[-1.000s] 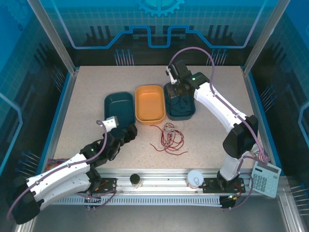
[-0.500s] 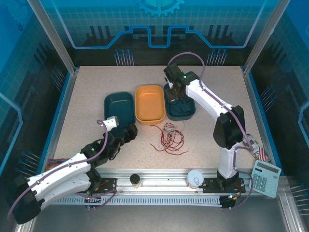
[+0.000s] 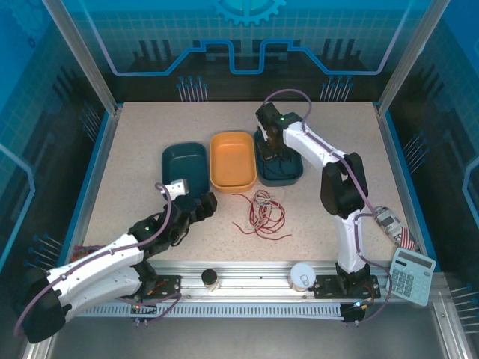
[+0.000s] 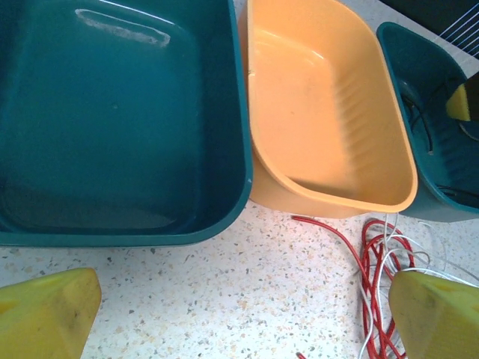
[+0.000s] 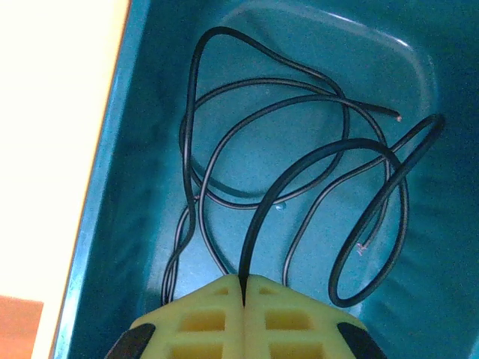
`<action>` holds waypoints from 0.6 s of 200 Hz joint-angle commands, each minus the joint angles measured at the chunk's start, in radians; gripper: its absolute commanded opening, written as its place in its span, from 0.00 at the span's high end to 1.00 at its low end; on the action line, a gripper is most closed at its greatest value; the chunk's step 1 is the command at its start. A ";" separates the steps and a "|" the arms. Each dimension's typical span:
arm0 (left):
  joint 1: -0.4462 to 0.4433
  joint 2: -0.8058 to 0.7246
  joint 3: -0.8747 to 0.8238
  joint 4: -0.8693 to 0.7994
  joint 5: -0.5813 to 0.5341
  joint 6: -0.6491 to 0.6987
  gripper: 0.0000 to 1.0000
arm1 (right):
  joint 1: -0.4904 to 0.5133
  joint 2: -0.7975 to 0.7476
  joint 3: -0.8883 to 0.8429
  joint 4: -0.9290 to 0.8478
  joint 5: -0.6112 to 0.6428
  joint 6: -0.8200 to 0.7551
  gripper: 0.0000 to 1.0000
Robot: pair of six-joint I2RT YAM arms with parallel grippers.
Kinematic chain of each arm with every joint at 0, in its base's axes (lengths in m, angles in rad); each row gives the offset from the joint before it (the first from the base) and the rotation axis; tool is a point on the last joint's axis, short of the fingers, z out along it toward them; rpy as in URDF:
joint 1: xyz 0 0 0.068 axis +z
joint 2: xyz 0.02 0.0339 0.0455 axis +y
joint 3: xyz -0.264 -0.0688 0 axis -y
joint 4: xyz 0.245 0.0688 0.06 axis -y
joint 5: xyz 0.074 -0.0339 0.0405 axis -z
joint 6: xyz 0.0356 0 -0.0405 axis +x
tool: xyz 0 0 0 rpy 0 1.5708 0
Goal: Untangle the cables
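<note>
Top external: cables (image 3: 259, 213) lie on speckled, blue-walled table (image 3: 150, 127).

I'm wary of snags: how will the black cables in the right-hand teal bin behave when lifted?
Likely floppy but springy: the black cables hold open loops in the teal bin. The right gripper pinches one strand, so the rest should trail and sag. The loops cross, so they may catch.
</note>
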 commanded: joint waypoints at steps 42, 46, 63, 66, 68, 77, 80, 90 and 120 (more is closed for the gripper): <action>0.006 0.015 0.060 -0.001 0.053 0.049 0.01 | -0.042 0.050 0.017 0.015 -0.119 0.016 0.89; 0.006 0.014 0.060 0.001 0.057 0.050 0.01 | -0.043 0.051 0.017 0.015 -0.123 0.016 0.87; 0.006 0.009 0.058 0.023 0.074 0.062 0.01 | -0.047 0.049 0.011 0.017 -0.138 0.016 0.80; 0.007 0.010 0.056 0.027 0.076 0.064 0.01 | -0.048 0.048 0.011 0.017 -0.140 0.016 0.80; 0.007 0.009 0.056 0.028 0.077 0.066 0.01 | -0.048 0.047 0.010 0.017 -0.143 0.016 0.79; 0.006 0.009 0.056 0.035 0.083 0.069 0.01 | -0.048 0.042 0.005 0.018 -0.150 0.016 0.75; 0.007 0.009 0.057 0.037 0.083 0.070 0.01 | -0.049 0.042 0.003 0.020 -0.153 0.015 0.74; 0.006 0.009 0.058 0.041 0.086 0.073 0.01 | -0.049 0.033 -0.002 0.023 -0.161 0.016 0.73; 0.006 0.010 0.065 0.044 0.094 0.087 0.01 | -0.049 0.000 -0.021 0.031 -0.181 0.018 0.72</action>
